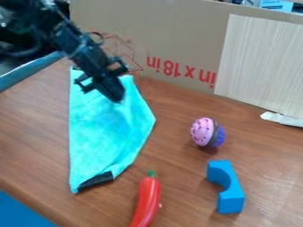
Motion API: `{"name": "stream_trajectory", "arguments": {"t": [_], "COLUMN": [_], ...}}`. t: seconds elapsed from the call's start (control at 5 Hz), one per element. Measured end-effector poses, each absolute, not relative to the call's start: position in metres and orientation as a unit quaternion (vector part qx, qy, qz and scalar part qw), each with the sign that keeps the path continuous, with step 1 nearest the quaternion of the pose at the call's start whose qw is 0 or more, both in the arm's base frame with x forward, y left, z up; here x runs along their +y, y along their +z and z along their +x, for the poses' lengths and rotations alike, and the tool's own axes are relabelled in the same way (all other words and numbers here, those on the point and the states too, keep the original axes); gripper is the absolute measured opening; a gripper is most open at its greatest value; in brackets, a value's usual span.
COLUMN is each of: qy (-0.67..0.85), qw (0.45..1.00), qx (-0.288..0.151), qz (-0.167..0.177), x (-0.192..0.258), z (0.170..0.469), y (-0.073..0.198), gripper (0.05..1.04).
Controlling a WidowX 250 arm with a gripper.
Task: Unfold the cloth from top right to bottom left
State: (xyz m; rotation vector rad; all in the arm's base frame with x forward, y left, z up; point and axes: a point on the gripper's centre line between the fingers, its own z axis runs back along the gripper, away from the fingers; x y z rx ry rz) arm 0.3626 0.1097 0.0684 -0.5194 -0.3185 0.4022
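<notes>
Camera view: your wood-grain table (33, 146), seen at a slant.
Gripper (114, 94): over the upper part of your cloth (103, 137); you cannot tell whether spread or pressed together.
Cloth: turquoise, left of centre, black patch at its lower end.
Pepper (146, 201): red, to your cloth's lower right.
Block (231, 193): blue, notched, lower right.
Toy cupcake (203, 131): pink and purple, above your block.

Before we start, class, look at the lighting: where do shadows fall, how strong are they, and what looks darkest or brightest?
In the camera view, soft shadows hug the toy cupcake and the blue block, darkening the table close beside them; the cloth looks bright, with faint shading in its creases; the tool looks nearly black against it.
</notes>
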Motion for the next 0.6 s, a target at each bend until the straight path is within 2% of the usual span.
{"name": "stream_trajectory", "arguments": {"t": [0.2, 0.6], "qy": [0.198, 0.192], "qw": [0.932, 0.932], "qx": [-0.153, -0.132], "qz": [-0.263, -0.28], "x": [0.124, 0.163], "z": [0.354, 0.312], "y": [0.072, 0.072], "gripper": [0.059, 0.059]}}
